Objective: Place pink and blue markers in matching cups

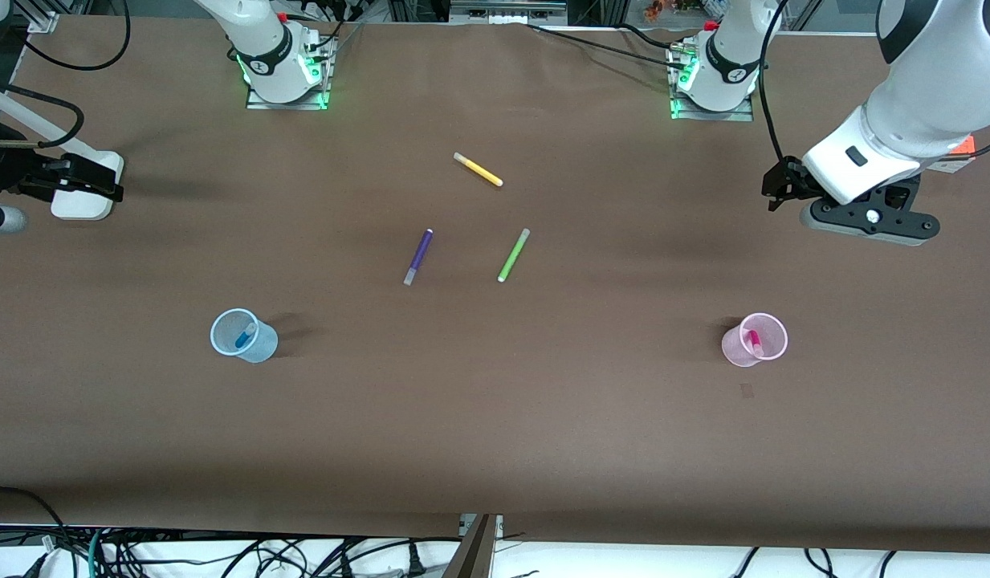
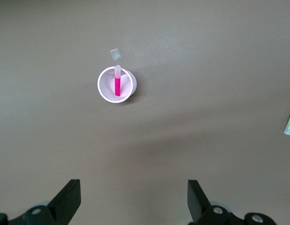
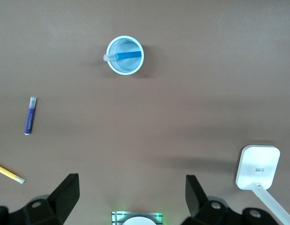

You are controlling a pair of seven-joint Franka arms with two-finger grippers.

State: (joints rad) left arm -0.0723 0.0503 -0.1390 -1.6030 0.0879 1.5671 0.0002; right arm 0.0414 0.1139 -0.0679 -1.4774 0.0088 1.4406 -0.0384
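The pink marker (image 1: pixel 754 343) stands in the light pink cup (image 1: pixel 735 350) toward the left arm's end; both show in the left wrist view, marker (image 2: pixel 117 85) in cup (image 2: pixel 104 90). The blue marker (image 1: pixel 243 337) leans in the light blue cup (image 1: pixel 263 347) toward the right arm's end, also in the right wrist view, marker (image 3: pixel 128 55) in cup (image 3: pixel 124 69). My left gripper (image 1: pixel 864 221) (image 2: pixel 133 185) is open and empty, high over bare table away from the pink cup. My right gripper (image 3: pixel 131 180) is open and empty, high near its arm's base, at the left edge of the front view.
A purple pen (image 1: pixel 418 255), a green pen (image 1: pixel 513 255) and a yellow pen (image 1: pixel 478 169) lie mid-table. A small pale patch (image 1: pixel 747 391) lies by the pink cup. A white stand base (image 1: pixel 85 201) sits at the right arm's end.
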